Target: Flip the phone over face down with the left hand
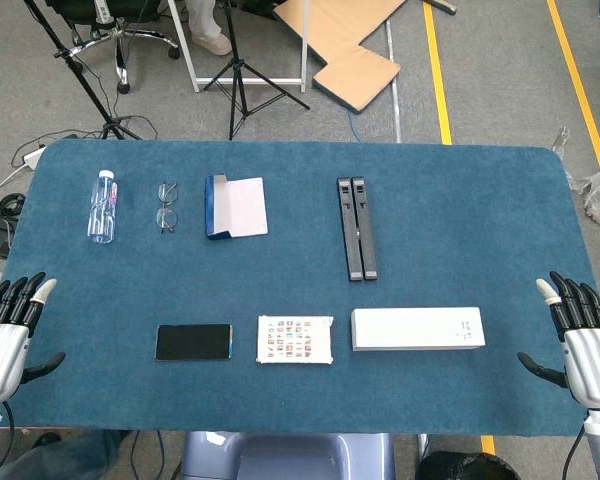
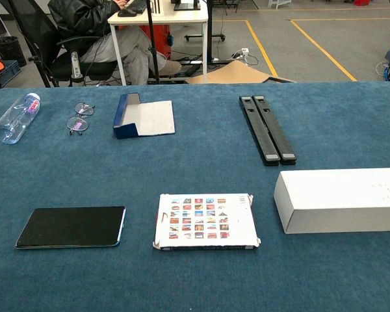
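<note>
The phone (image 1: 194,342) (image 2: 72,227) is a dark slab lying flat on the blue table, screen up, near the front left. My left hand (image 1: 8,335) hovers at the table's left front edge, fingers spread, holding nothing, well to the left of the phone. At the right front edge my right hand (image 1: 581,333) is spread the same way with nothing in it. Neither hand appears in the chest view.
A picture card (image 1: 295,340) (image 2: 207,221) lies just right of the phone, then a long white box (image 1: 417,328) (image 2: 341,199). Further back are a water bottle (image 1: 101,205), glasses (image 1: 167,206), an open blue case (image 1: 236,207) and two black bars (image 1: 357,227).
</note>
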Available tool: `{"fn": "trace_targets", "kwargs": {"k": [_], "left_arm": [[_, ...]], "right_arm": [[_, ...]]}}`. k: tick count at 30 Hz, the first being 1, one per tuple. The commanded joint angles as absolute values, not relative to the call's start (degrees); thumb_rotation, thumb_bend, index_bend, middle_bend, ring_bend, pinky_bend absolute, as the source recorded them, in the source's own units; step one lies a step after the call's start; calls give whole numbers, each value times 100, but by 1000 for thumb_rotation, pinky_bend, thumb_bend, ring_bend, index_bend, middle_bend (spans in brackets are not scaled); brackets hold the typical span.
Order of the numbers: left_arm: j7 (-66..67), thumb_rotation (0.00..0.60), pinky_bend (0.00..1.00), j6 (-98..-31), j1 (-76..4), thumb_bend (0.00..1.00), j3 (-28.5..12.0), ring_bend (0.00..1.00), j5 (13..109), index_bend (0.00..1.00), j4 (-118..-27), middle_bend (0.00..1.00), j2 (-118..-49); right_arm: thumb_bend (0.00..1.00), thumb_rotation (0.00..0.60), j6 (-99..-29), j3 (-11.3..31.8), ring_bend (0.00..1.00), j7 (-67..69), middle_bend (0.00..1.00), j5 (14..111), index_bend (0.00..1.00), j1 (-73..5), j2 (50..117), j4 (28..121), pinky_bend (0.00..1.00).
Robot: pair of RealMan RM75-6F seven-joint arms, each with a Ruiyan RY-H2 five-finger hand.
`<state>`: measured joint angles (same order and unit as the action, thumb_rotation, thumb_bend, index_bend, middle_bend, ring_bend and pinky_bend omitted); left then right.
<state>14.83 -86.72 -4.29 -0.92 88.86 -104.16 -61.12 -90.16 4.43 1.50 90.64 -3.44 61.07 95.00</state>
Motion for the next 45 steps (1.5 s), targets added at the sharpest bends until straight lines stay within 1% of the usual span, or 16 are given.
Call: {"fn": "trace_targets", "kwargs": {"k": [1, 4, 7, 10, 11, 14, 17, 18, 20, 24, 29, 45], "left_arm": [[1427, 600, 0, -8656, -441, 0, -91, 0, 8905, 0, -10406, 0, -6107], [1332, 600, 0, -8627, -463, 0, -79, 0, 8951, 0, -10349, 0, -6123], [1351, 600, 0, -8444, -532, 0, -45, 0, 8920, 0, -10322, 0, -6188], [1534, 600, 0, -7962, -755, 11, -24, 0, 8791, 0, -10363, 0, -6415], [1605, 600, 0, -7808, -837, 28, -31, 0, 8744, 0, -10372, 0, -6520], [1915, 600, 0, -7308, -1134, 121, -84, 0, 8569, 0, -10337, 0, -6970], [2276, 600, 0, -6815, -1436, 243, -133, 0, 8336, 0, -10181, 0, -7582], [2370, 600, 0, -6714, -1496, 285, -149, 0, 8262, 0, -10131, 0, -7713], [2633, 600, 0, -6588, -1594, 322, -182, 0, 8092, 0, -10016, 0, -8003], [2991, 600, 0, -6453, -1734, 324, -195, 0, 7861, 0, -9797, 0, -8522], [3261, 600, 0, -6344, -1845, 325, -164, 0, 7646, 0, -9612, 0, -8862], [3231, 600, 0, -6202, -2018, 325, -73, 0, 7246, 0, -9339, 0, -9128]], "right_arm": [[0, 600, -8998, 434, 0, 181, 0, 9062, 0, -346, 6092, 9525, 0], [0, 600, -8966, 426, 0, 223, 0, 9037, 0, -345, 6063, 9563, 0], [0, 600, -8925, 409, 0, 257, 0, 9040, 0, -355, 6033, 9594, 0], [0, 600, -8886, 397, 0, 303, 0, 9043, 0, -369, 6010, 9607, 0], [0, 600, -8877, 395, 0, 323, 0, 9039, 0, -370, 6007, 9603, 0], [0, 600, -8841, 407, 0, 416, 0, 8977, 0, -376, 5994, 9577, 0], [0, 600, -8831, 446, 0, 534, 0, 8904, 0, -384, 5989, 9549, 0], [0, 600, -8817, 448, 0, 552, 0, 8895, 0, -389, 5991, 9537, 0], [0, 600, -8769, 442, 0, 593, 0, 8875, 0, -403, 5996, 9506, 0], [0, 600, -8688, 437, 0, 684, 0, 8825, 0, -426, 6006, 9448, 0], [0, 600, -8678, 446, 0, 752, 0, 8793, 0, -426, 5996, 9425, 0], [0, 600, -8682, 431, 0, 817, 0, 8808, 0, -419, 5962, 9453, 0]]}}
